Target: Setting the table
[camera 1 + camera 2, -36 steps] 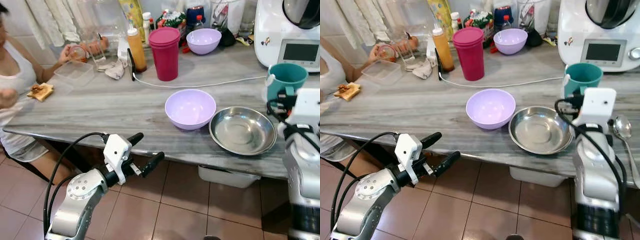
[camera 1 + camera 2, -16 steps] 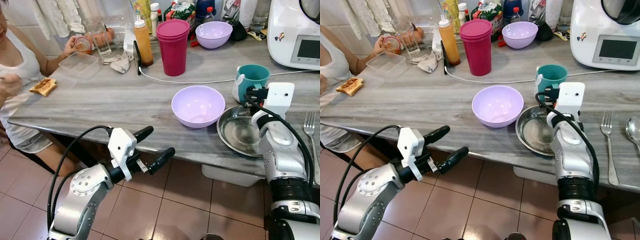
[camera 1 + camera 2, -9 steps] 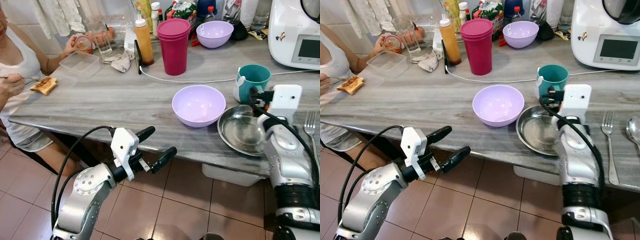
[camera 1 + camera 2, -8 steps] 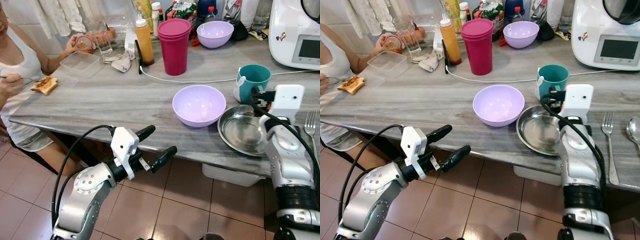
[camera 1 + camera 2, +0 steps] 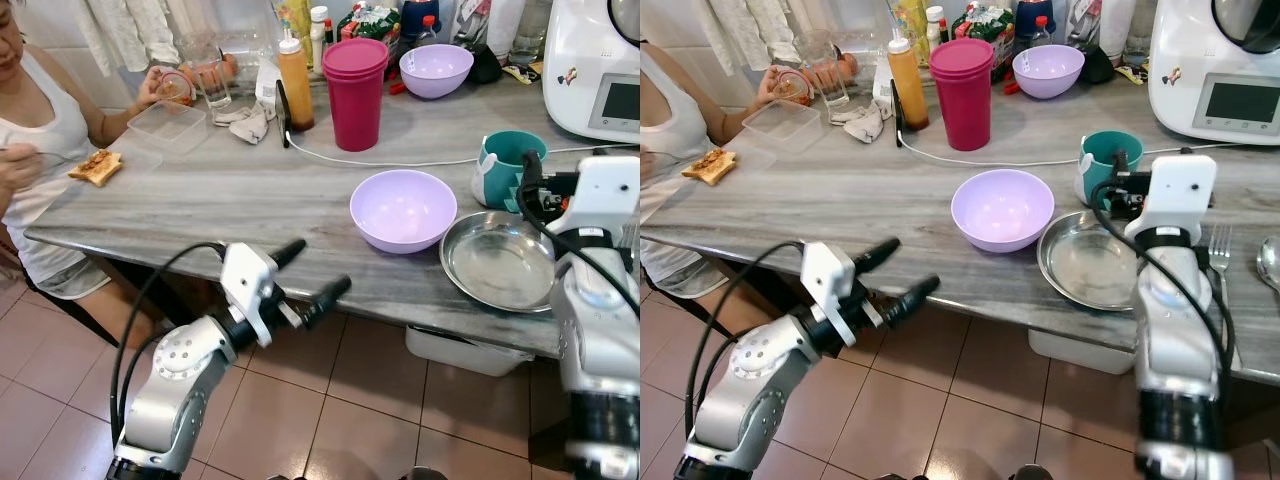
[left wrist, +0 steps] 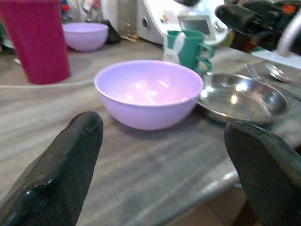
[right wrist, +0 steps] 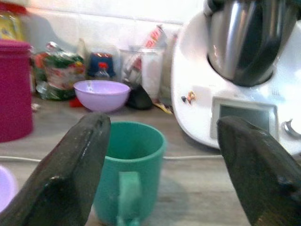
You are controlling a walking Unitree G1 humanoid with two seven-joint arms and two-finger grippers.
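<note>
Right gripper point(image 7: 160, 188) hovers over the grey worktop point(image 5: 200, 200) with jaws wide apart, aimed at the teal mug point(image 5: 508, 165), which stands upright just behind the steel plate point(image 5: 498, 260) and right of the lilac bowl point(image 5: 403, 209); a fork point(image 5: 1220, 245) lies right of the plate. Left gripper point(image 5: 308, 272) hangs at the worktop's front edge, jaws wide, holding nothing. A person point(image 5: 30, 120) sits at the far left end by a piece of toast point(image 5: 95, 165).

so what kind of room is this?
Most likely a home kitchen or dining area: a long grey table with bowls, a white cooking machine and sauce bottles, and a person eating toast.
</note>
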